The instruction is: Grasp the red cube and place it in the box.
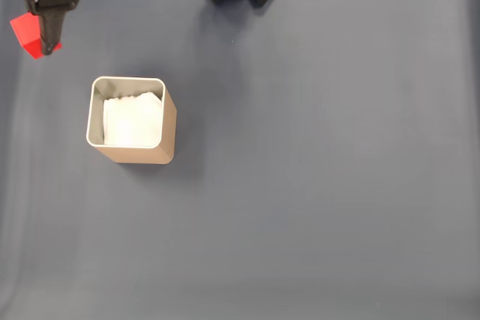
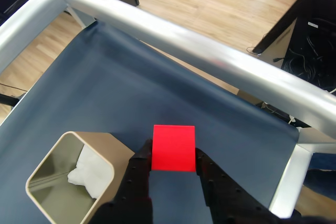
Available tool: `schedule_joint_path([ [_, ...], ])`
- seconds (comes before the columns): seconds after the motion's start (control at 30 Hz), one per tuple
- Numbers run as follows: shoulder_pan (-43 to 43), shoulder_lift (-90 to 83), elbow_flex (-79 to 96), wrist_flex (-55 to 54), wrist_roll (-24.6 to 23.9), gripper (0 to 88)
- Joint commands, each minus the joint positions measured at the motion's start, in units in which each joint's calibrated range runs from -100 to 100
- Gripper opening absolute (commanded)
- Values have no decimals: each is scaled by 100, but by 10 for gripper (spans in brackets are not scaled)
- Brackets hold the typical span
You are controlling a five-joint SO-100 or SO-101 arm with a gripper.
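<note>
The arm is holding the red cube up in the air.

In the fixed view, the black arm reaches in from the top left corner and its gripper [image 1: 43, 41] points down. In the wrist view, the gripper [image 2: 173, 162] has one black finger [image 2: 139, 169] on each side of the red cube [image 2: 173, 148], and both fingers press against it.

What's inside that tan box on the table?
The box holds crumpled white lining, seen in both the fixed and wrist views. Whatever lies beneath that lining is covered. The red cube is not inside; the gripper holds it beside the box.
</note>
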Motion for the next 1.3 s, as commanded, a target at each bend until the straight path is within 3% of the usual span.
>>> schedule_joint_path([
  [0.0, -191, -364, -390, 116, 34, 9],
  [0.5, -1000, -1056, -426, 797, 54, 7],
  [1.27, -2562, -1523, 38, 756, 24, 7],
])
